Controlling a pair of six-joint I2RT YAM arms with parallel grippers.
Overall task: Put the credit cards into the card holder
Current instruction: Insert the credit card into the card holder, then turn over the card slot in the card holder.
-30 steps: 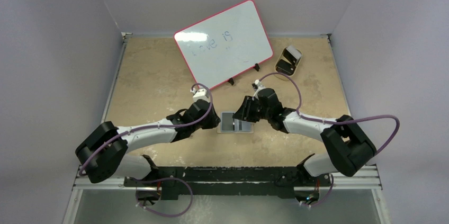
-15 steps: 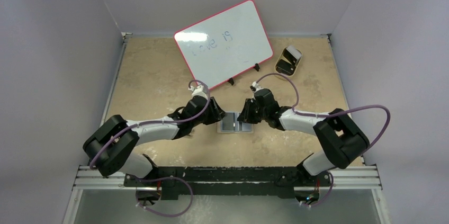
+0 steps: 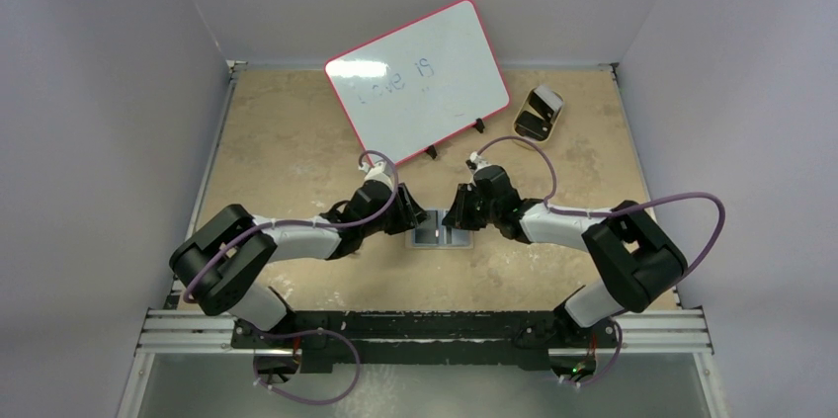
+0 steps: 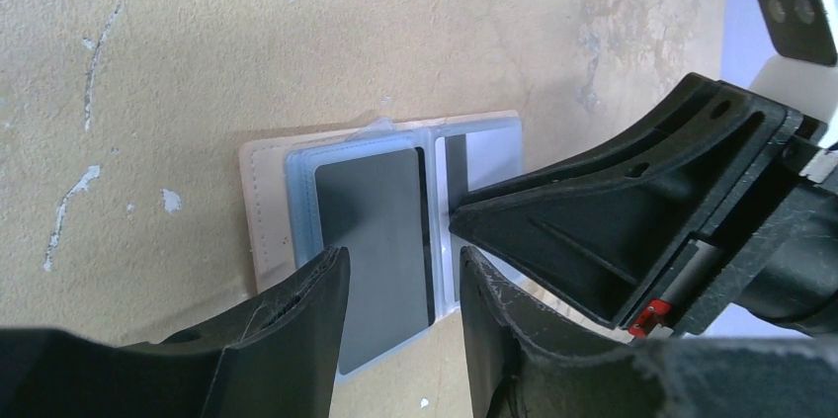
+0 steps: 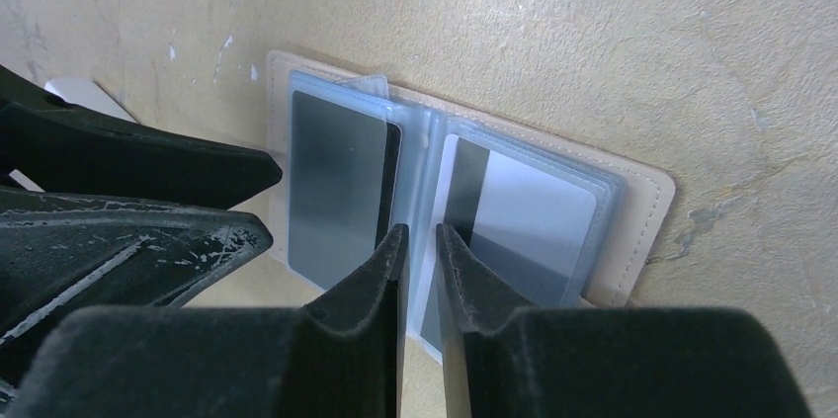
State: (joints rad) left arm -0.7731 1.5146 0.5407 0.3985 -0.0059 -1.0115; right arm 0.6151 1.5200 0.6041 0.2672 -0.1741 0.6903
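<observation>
The beige card holder (image 3: 440,231) lies open and flat on the table, its clear sleeves showing. A dark grey credit card (image 4: 376,230) sits in the left sleeve and also shows in the right wrist view (image 5: 331,191). A pale card with a dark stripe (image 5: 524,220) sits in the right sleeve. My left gripper (image 4: 403,258) is open and straddles the near end of the dark card. My right gripper (image 5: 420,232) is almost shut, with a thin slit between the jaws. It stands on the holder's centre fold (image 4: 440,201), and only pale sleeve shows in the slit.
A red-edged whiteboard (image 3: 420,77) stands propped at the back centre. A tan oval tray with a dark inside (image 3: 539,112) lies at the back right. The two grippers face each other closely over the holder.
My left arm has stretched to the right, bringing its gripper over the holder's left half. My right gripper has lowered onto the centre fold. The holder has stayed put.
</observation>
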